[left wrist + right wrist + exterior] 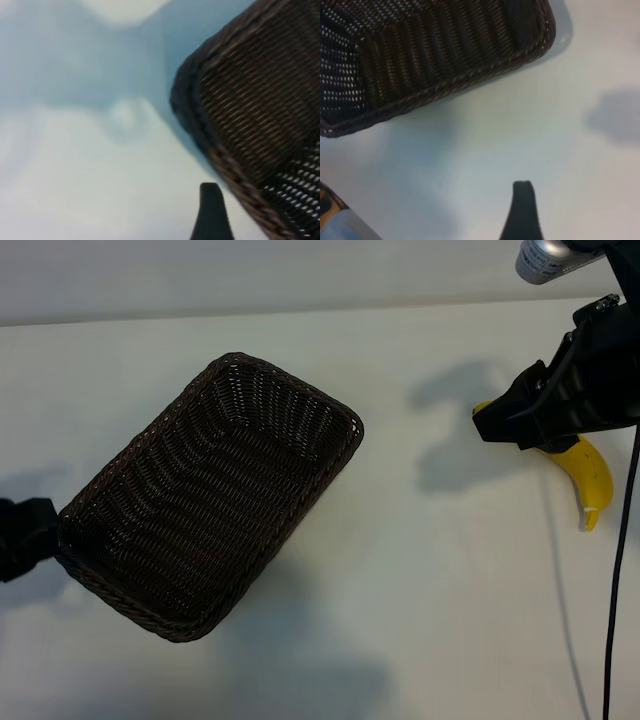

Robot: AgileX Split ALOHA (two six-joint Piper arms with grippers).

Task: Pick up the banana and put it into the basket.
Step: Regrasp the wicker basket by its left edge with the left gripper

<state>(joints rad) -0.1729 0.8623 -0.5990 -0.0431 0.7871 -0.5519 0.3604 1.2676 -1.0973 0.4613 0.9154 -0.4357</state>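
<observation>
**Banana on the table under the right pincer, basket waiting empty**

The banana (588,476) lay on the white table (440,570), well apart from the basket (215,495) and directly under the right gripper (490,425), whose dark body hid most of the fruit's stem half; only the far curve, pale tip and a bit of the other end showed past it. By judgement the fruit was light, firm enough for a moderate squeeze yet easily bruised, its peel smooth and a little slippery. The thickest part of the curve, gripped across its width, looked the safest hold, since either end would let it swing. The right pincer's fingers stood apart, clamped on nothing; 1 fingertip (522,210) showed in the right wrist view over bare table.

The basket sat slantwise, empty, its near corner turned toward the left gripper (25,538), which was at that corner's rim with fingers spread; whether it touched the wicker could not be told. The tabletop was plain, flat and matte. A black cable (620,570) trailed beside the right arm, close to the banana.
</observation>
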